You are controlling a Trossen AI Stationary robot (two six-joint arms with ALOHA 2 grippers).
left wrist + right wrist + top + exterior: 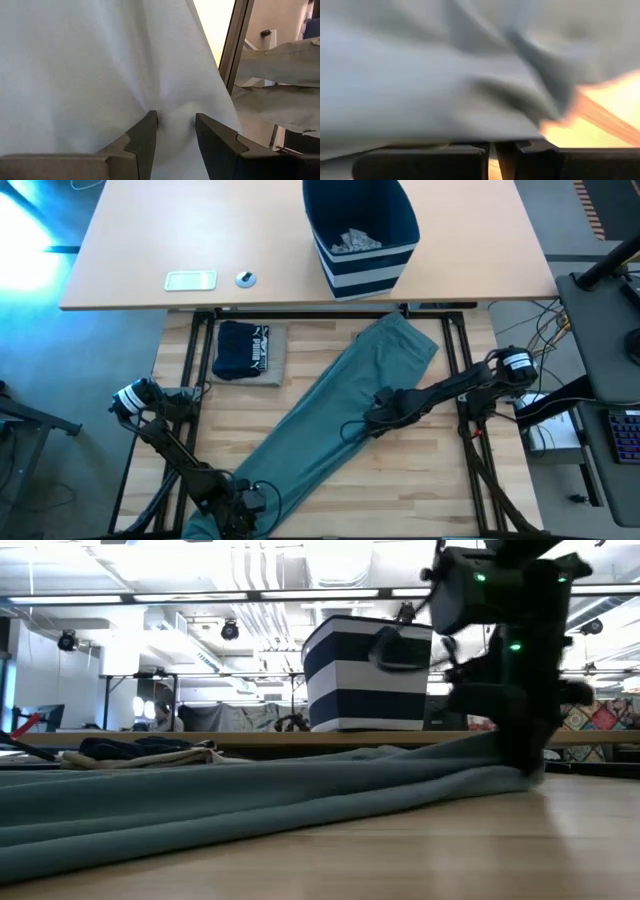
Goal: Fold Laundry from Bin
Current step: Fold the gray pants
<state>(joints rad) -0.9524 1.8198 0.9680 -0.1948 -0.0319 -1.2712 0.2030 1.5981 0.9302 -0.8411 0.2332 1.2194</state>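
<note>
Wooden planks are making up the work surface, with a paler tabletop running across the upper part of the high view.

Nearest, at the lower left edge of the high view, the left gripper is sitting on the bottom end of the long teal-green garment. Its wrist view is showing cloth bunched between its two dark fingers, so the jaws are standing part-way apart, clamped on that garment.

Farther up, the teal-green garment is lying diagonally from the lower left toward the upper right of the high view. The right gripper is moving near the garment's middle, right of centre, with its arm reaching in from the right edge. Its jaws are standing together, pressed at a fold of the cloth; whether any cloth is pinched between them cannot be told.

Left of the garment's upper end, a folded navy garment with white lettering is lying on a beige piece.

Farthest, at the top centre, the striped navy bin is standing on the paler tabletop, holding small grey pieces. To its left, a flat white device and a small round object are lying well apart from the bin.
</note>
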